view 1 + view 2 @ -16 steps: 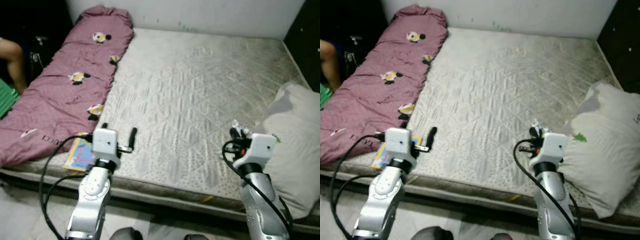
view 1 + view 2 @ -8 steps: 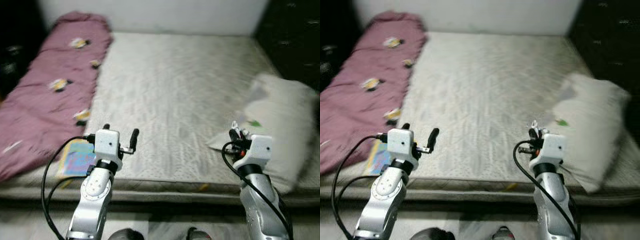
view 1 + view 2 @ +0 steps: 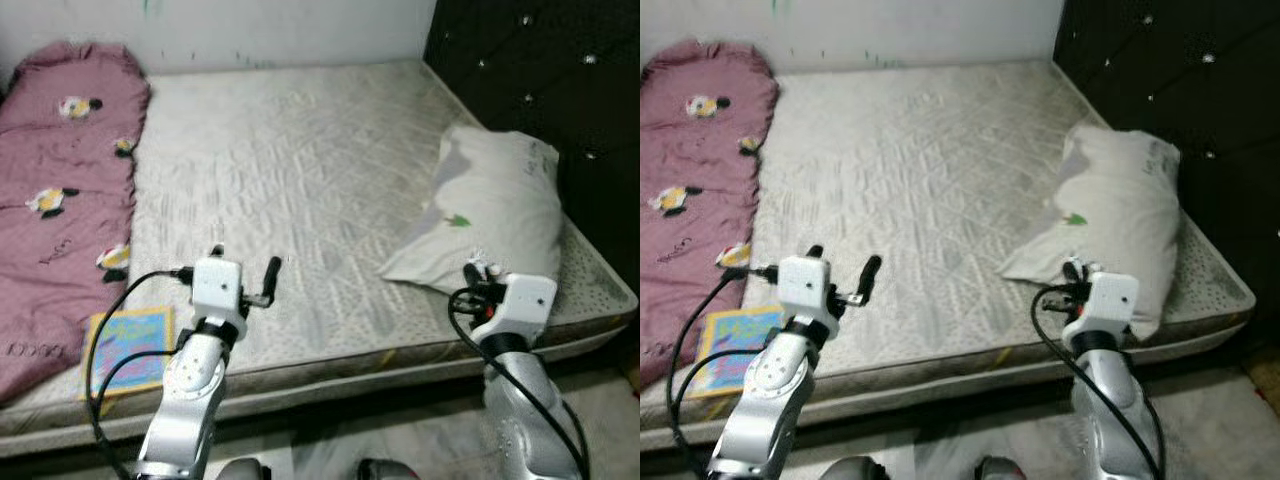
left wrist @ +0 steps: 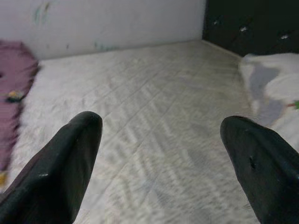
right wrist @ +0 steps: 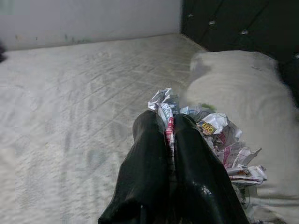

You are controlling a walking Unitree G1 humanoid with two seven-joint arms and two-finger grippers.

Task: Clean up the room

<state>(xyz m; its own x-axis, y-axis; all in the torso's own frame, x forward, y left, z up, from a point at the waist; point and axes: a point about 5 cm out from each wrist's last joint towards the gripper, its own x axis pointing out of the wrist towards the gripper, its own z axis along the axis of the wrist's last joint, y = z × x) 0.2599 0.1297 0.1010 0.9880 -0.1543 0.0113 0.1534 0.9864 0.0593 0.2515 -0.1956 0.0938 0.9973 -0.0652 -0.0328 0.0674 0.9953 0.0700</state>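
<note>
Swinging rightward, the camera now shows the headboard; right gripper pinches crumpled wrapper, left gripper wide.

Left gripper agape, right gripper clamped.

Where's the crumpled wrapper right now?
The crumpled wrapper is pinched in the right hand, held just off the mattress's front edge on the robot's right, close beside the white pillow.
</note>
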